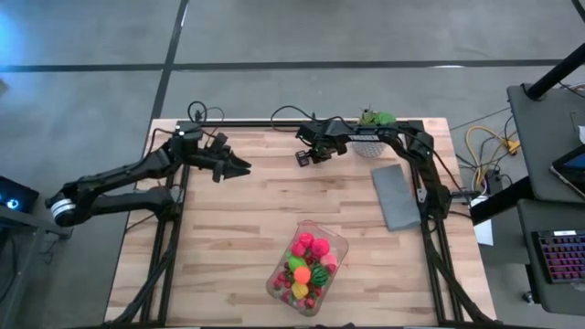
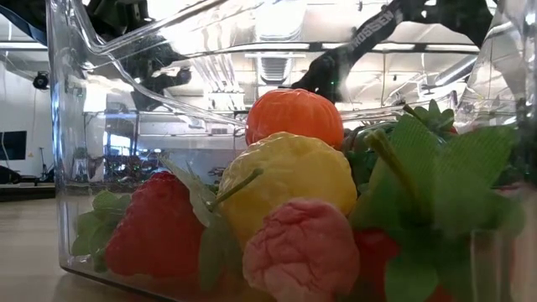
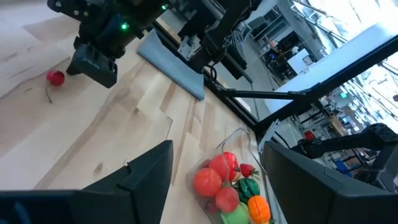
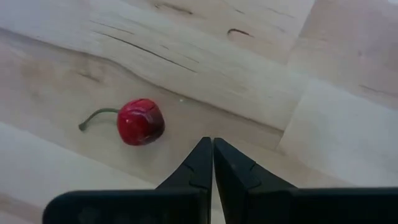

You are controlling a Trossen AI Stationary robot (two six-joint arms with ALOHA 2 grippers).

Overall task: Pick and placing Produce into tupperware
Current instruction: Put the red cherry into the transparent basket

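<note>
A clear tupperware stands near the table's front edge, holding several pieces of produce: red, pink, orange, yellow and green. A single red cherry with a stem lies on the bare wood toward the far edge. My right gripper hovers just beside the cherry, pointing steeply down, shut and touching nothing; in the high view my right gripper covers the cherry. My left gripper waits at the far left, open and empty, its fingers aimed across the table.
A flat grey slab lies at the right side of the table. A leafy plant in a white pot stands at the far edge behind the right arm. Bare wood lies between the cherry and the tupperware.
</note>
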